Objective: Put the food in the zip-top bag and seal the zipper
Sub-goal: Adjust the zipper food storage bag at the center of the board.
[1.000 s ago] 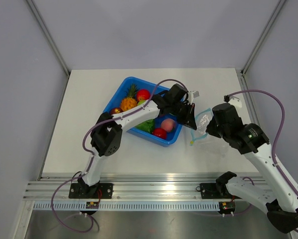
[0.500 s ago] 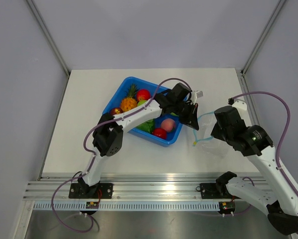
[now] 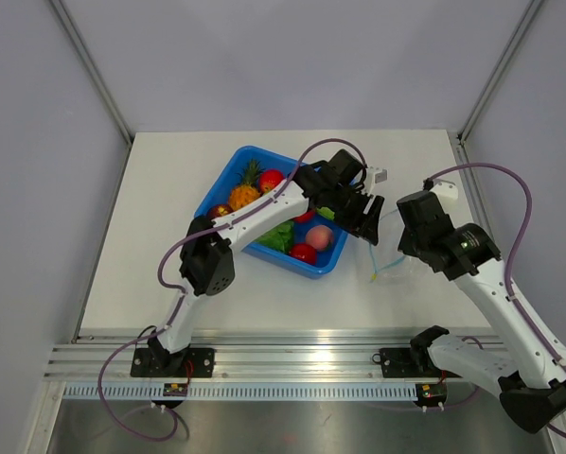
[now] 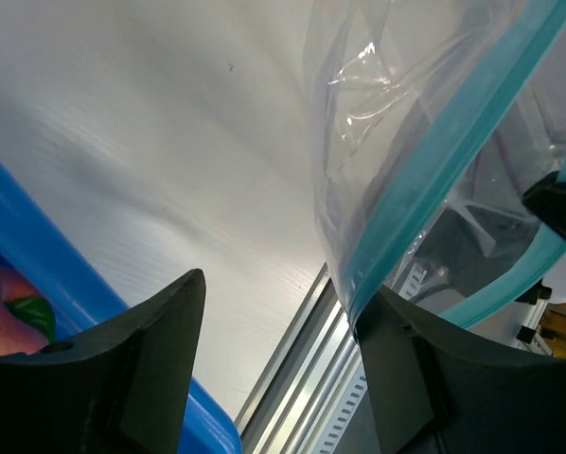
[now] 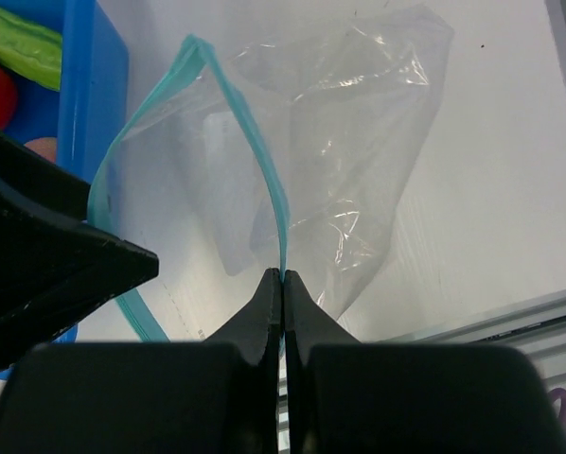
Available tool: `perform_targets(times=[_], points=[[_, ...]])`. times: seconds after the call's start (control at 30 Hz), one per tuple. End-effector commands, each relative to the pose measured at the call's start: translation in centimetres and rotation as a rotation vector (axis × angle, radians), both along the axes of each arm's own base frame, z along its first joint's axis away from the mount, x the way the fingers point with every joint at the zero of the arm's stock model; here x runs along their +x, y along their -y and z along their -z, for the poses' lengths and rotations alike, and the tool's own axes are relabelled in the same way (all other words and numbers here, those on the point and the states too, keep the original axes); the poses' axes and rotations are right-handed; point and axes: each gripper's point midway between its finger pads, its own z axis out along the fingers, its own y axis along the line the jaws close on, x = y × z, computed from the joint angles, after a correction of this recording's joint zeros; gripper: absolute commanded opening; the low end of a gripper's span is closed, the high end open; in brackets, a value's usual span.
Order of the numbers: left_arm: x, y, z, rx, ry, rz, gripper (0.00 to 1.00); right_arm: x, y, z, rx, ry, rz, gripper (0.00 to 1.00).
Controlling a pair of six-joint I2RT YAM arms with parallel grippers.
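Right pincer [image 5: 281,276]: fingers together, clamped on the teal zipper [image 5: 253,128] of the clear bag [image 5: 359,142], one lip only. The bag hangs from that pinch just right of the blue tray [image 3: 228,168], mouth gaping toward the tray. Its lower part looks to rest on the tabletop [image 3: 169,265], though the overhead view hides most of it behind the arm.

Left pincer [image 4: 278,293]: fingers apart, holding nothing. The free zipper lip runs just beside its right finger; touching or not, cannot tell.

Toy food [image 3: 272,180]: all in the tray, none in the bag. Peach [image 3: 319,236] lies at the end nearest the bag.

Risks, as I judge them:
- Single-lip hold. With the other lip loose the mouth may sag shut, and a dropped piece would hit film and roll off.
- Left arm swinging to the tray could snag the loose lip and drag the bag out of the pinch.
- Thin film, light bag: any nudge shifts it.
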Motion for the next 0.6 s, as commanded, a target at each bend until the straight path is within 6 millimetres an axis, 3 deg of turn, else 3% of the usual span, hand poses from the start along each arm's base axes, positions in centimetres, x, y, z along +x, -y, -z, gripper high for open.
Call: perform_targets(times=[0.0, 0.23, 0.37, 0.57], points=[[-0.4, -1.9, -3.8, -0.014, 0.095, 0.006, 0.66, 0.8, -0.3, -0.2, 0.005, 0.016, -0.017, 0.0], [-1.8, -2.7, -5.6, -0.036, 0.085, 0.041, 0.7, 1.2, -0.9, 1.3, 0.019, -0.022, -0.024, 0.0], [-2.3, -2.9, -6.1, -0.05, 0.079, 0.058, 0.83, 1.4, -0.7, 2.2, 0.023, -0.047, -0.018, 0.0], [-2.7, -3.3, -7.9, -0.091, 0.107, 0.061, 0.83, 1.5, -0.7, 2.9, 0.039, -0.064, -0.021, 0.0]])
